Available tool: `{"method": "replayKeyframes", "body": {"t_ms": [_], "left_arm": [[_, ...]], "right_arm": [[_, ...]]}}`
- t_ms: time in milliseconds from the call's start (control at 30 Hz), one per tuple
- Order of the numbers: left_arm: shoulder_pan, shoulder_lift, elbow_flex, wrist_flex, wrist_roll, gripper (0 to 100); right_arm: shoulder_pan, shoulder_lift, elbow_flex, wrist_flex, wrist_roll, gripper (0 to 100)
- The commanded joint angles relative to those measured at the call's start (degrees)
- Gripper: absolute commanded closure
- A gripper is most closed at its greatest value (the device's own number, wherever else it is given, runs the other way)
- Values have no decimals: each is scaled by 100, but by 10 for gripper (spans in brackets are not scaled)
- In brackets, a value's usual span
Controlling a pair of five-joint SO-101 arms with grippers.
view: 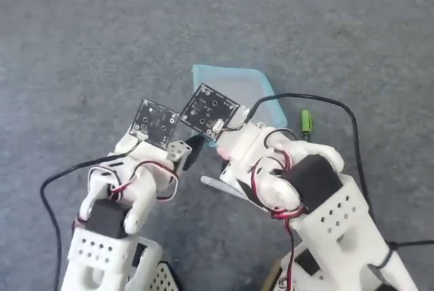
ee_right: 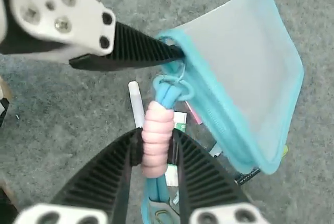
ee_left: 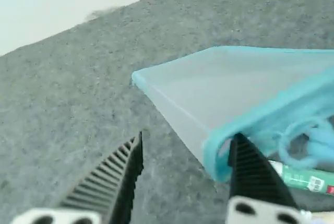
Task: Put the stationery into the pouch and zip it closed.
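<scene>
The translucent pouch (view: pixel 234 87) with teal trim lies at the middle of the grey table. In the right wrist view my right gripper (ee_right: pixel 155 138) is shut on the pink beaded zipper pull (ee_right: pixel 156 153), which hangs on blue cords from the pouch (ee_right: pixel 245 62). My left gripper (ee_left: pixel 188 143) stands open at the pouch's (ee_left: pixel 219 93) near corner, one finger (ee_left: pixel 255 177) against the teal edge. A white pen (ee_right: pixel 136 104) and a green-labelled item (ee_right: pixel 180 122) lie on the table by the pouch's mouth. A green pen (view: pixel 306 121) lies to the right of the pouch.
Grey carpet-like cloth (view: pixel 81 53) covers the table up to a pale wall at the back. Both arms crowd the front centre, with a black cable (view: pixel 352 128) looping off the right arm. Open cloth lies left, right and behind the pouch.
</scene>
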Motion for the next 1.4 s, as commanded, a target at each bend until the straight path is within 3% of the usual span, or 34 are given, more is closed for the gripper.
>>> {"method": "replayKeyframes", "body": {"t_ms": [0, 400, 633, 1000, 1233, 1367], "left_arm": [[-114, 132, 22, -211, -70, 754], [-123, 132, 40, -211, -53, 750], [-114, 132, 356, -615, -53, 750], [-114, 132, 479, -809, -44, 758], [-114, 123, 479, -862, -44, 996], [-185, 123, 479, -923, 149, 989]], "right_arm": [[-66, -154, -360, 22, 141, 993], [-110, -778, -378, 303, 299, 993], [-884, -840, -378, 549, 299, 993], [-936, -787, -580, 743, 299, 993], [-936, -778, -510, 725, 308, 993], [-875, -778, -246, 549, 422, 993]]}}
